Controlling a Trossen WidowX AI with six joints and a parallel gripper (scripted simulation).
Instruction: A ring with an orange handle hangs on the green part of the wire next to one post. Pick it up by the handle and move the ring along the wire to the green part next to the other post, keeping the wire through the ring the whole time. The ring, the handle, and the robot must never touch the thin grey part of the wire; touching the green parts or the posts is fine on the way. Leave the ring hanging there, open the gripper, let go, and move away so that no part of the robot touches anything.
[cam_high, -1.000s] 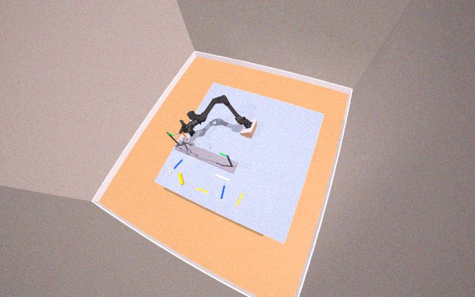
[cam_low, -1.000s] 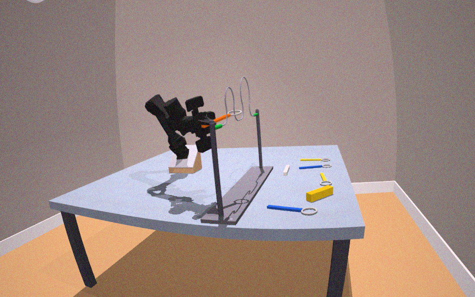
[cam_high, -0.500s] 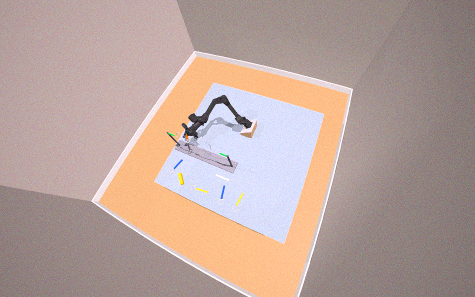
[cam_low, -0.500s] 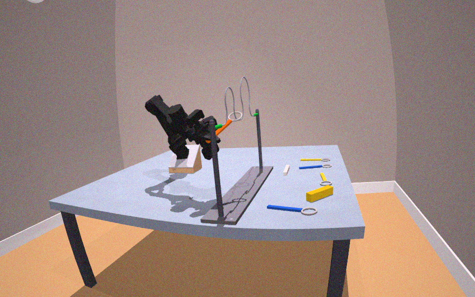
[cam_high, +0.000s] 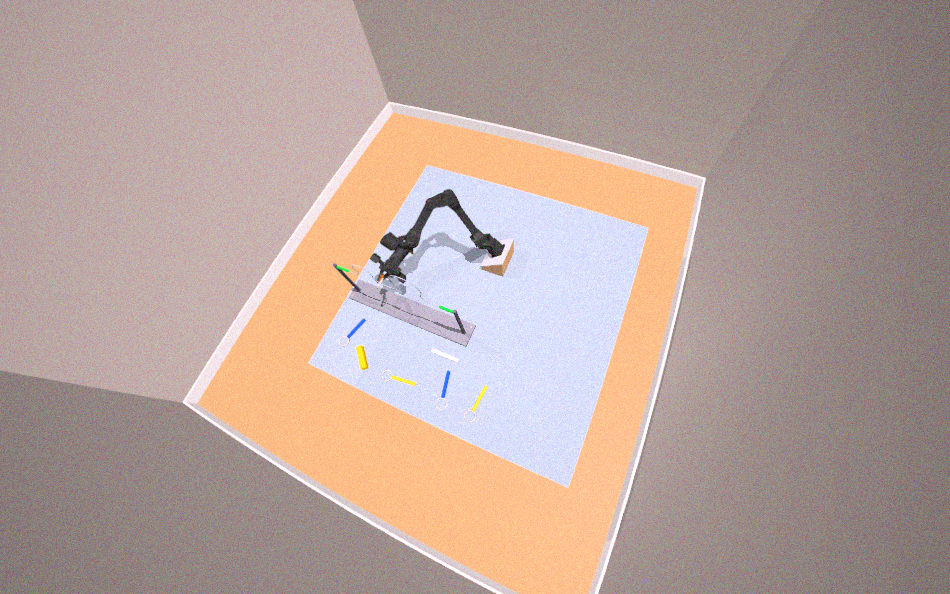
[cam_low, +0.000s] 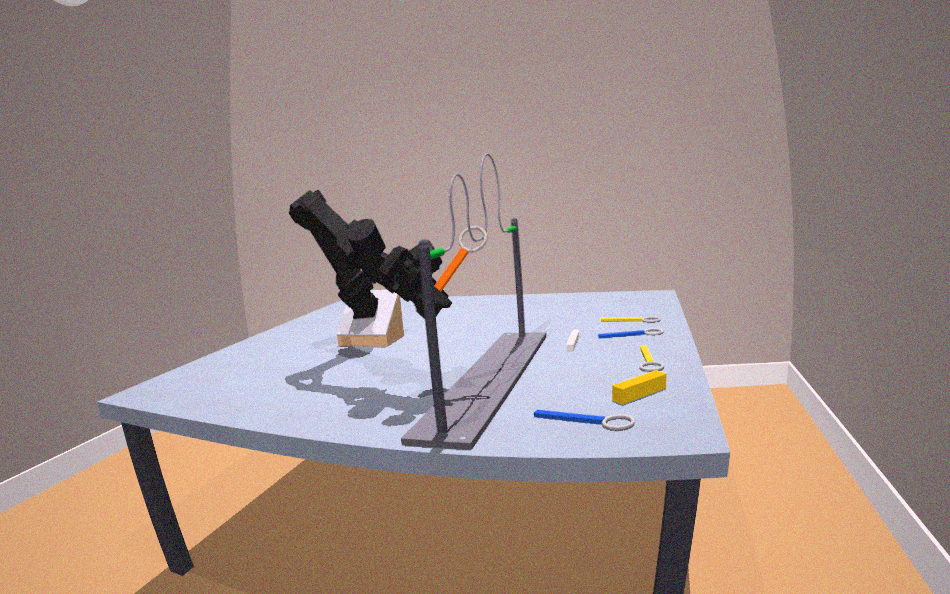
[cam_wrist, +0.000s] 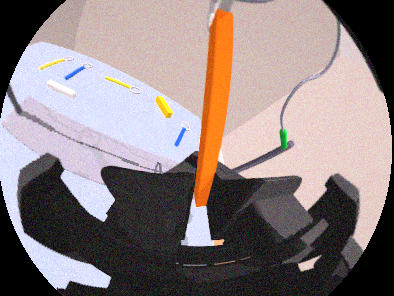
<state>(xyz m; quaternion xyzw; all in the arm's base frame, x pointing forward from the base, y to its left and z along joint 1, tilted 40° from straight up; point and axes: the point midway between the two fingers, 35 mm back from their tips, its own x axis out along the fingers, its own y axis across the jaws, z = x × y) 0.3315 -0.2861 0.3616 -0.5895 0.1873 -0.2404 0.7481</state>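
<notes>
My gripper (cam_low: 437, 287) (cam_wrist: 199, 154) is shut on the lower end of the orange handle (cam_high: 381, 278) (cam_low: 452, 268) (cam_wrist: 216, 100), which slants up to its ring. The pale ring (cam_low: 460, 238) is around the grey wire (cam_low: 457, 175) at the low dip between its two humps. In the exterior view the wire passes near the ring's edge; I cannot tell whether they touch. One green part (cam_high: 342, 268) (cam_low: 437, 253) (cam_wrist: 283, 139) is by the near post (cam_high: 346, 278) (cam_low: 433, 350). The other green part (cam_high: 446, 309) (cam_low: 512, 229) is by the far post (cam_high: 458, 322) (cam_low: 518, 287). In the wrist view the ring is mostly cut off.
The grey base board (cam_high: 413, 308) (cam_low: 525, 346) carries both posts. Beyond it lie several blue and yellow handled rings, a yellow block (cam_high: 362, 357) (cam_low: 638, 387) (cam_wrist: 163, 106) and a white bar (cam_high: 444, 355) (cam_low: 573, 340) (cam_wrist: 61, 88). The arm's wedge base (cam_high: 498, 258) (cam_low: 390, 322) stands on the opposite side.
</notes>
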